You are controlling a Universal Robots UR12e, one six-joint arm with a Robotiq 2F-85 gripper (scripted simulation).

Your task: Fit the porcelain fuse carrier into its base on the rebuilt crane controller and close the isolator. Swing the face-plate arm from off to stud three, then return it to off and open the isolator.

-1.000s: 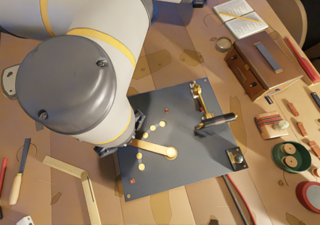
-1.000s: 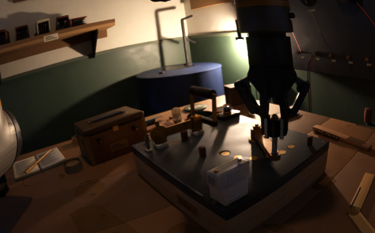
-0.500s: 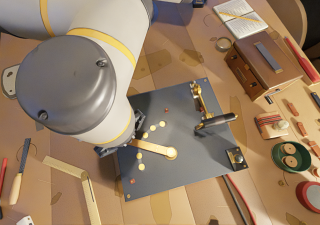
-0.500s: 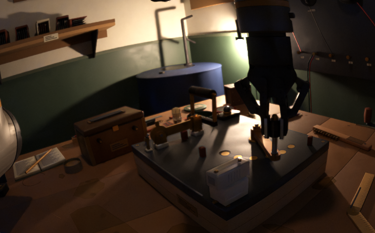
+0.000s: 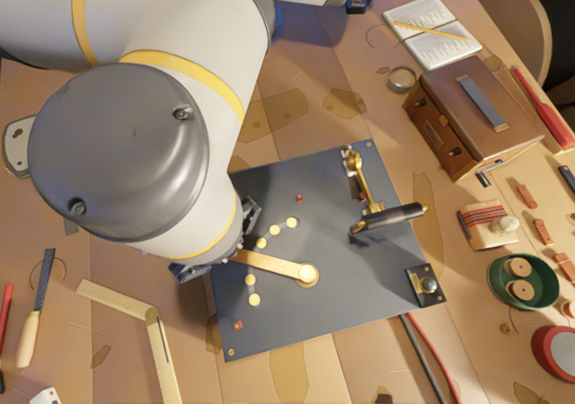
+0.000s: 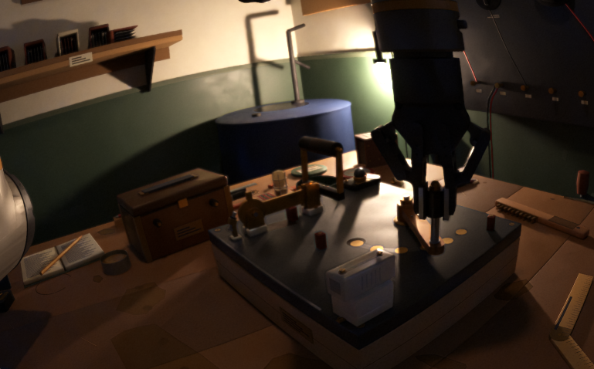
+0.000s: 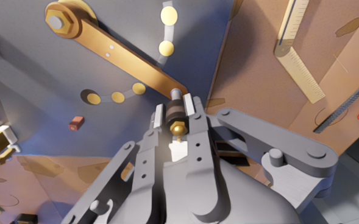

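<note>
The brass face-plate arm [image 5: 274, 265] [image 7: 123, 57] lies flat on the dark controller panel [image 5: 320, 246], pivoted at a hex nut [image 7: 57, 22] and reaching between two groups of brass studs [image 5: 275, 229] [image 7: 117, 97]. A dark knob with a brass cap [image 7: 176, 117] [image 6: 434, 202] stands up from the arm's free end. The white porcelain fuse carrier [image 6: 363, 287] sits in its base on the panel's side. The isolator lever with its black handle [image 5: 392, 215] [image 6: 321, 148] lies across the panel's far part. My gripper [image 7: 175, 109] [image 6: 434, 209] stands over the arm's end, closed around the knob.
A brown wooden box [image 5: 469, 112] [image 6: 175, 211] stands beside the panel. A green dish [image 5: 522, 281], small parts and an open book [image 5: 432, 31] lie beyond it. A folding rule [image 5: 148, 325] [image 7: 296, 51] and a file [image 5: 35, 307] lie on the bench near my arm.
</note>
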